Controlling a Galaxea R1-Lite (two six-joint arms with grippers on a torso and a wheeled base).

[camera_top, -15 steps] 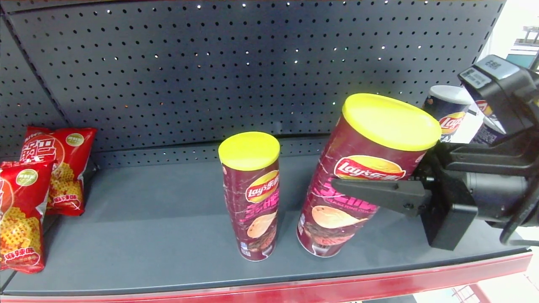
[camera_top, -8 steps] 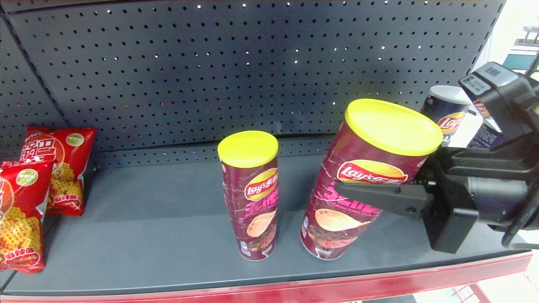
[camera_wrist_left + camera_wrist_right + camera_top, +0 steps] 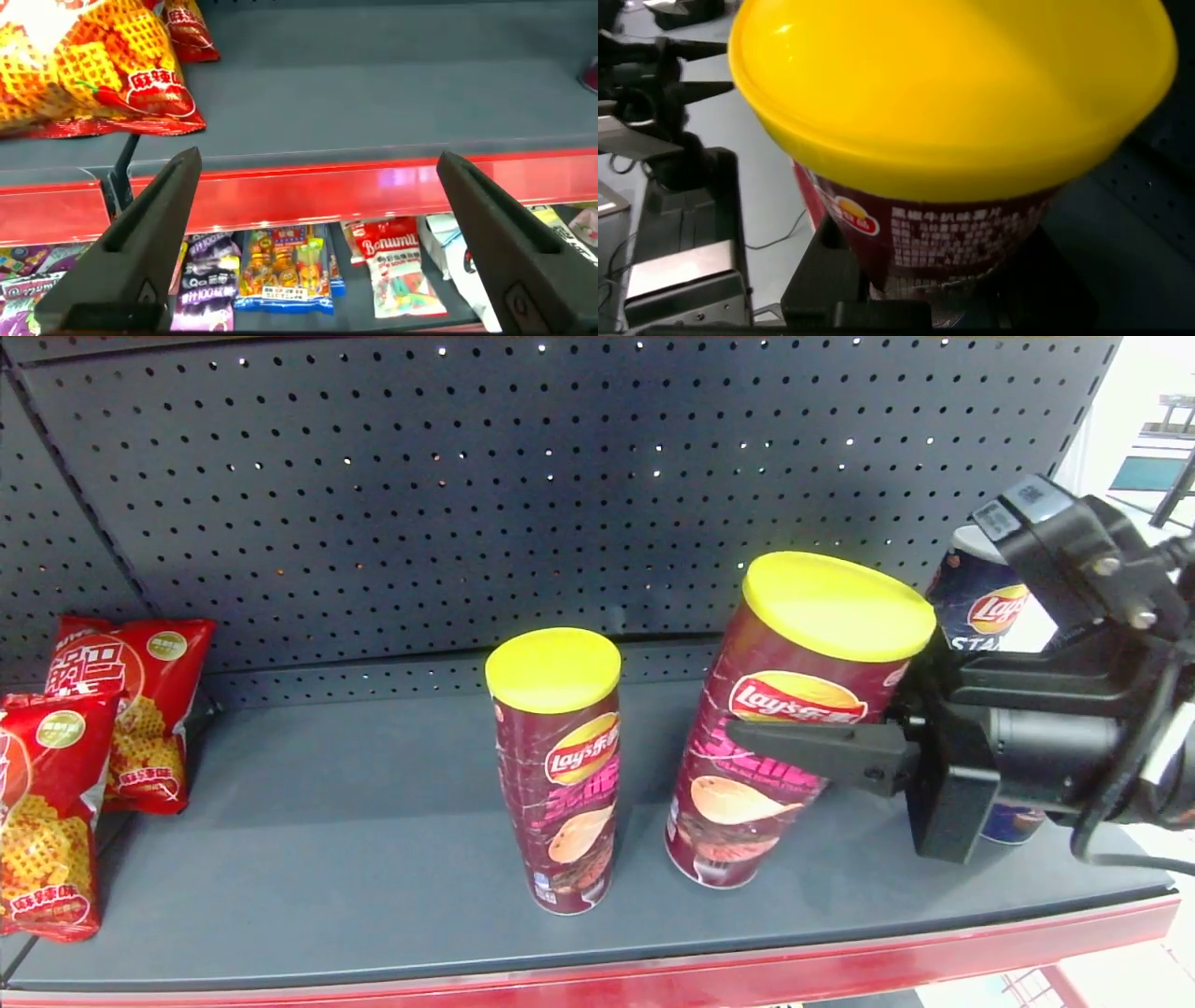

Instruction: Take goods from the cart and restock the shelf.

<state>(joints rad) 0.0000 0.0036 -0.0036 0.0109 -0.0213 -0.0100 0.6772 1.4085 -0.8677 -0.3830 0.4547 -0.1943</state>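
A maroon chip can with a yellow lid (image 3: 794, 709) leans to the right over the grey shelf board (image 3: 355, 859), its base down at the board. My right gripper (image 3: 794, 733) is shut on its upper body from the right; one black finger (image 3: 812, 751) crosses the label. The right wrist view looks down on the same can's lid (image 3: 952, 103). An identical can (image 3: 560, 775) stands upright just to its left. My left gripper (image 3: 318, 247) hangs open and empty in front of the shelf's red front edge (image 3: 308, 191).
Two red snack bags (image 3: 84, 747) lean at the shelf's left end, and bare board lies between them and the cans. A blue can (image 3: 980, 602) stands behind my right arm. Packed goods (image 3: 280, 271) fill the lower shelf.
My right gripper has carried the held can a little left and deeper onto the shelf. The arm now covers part of the blue can.
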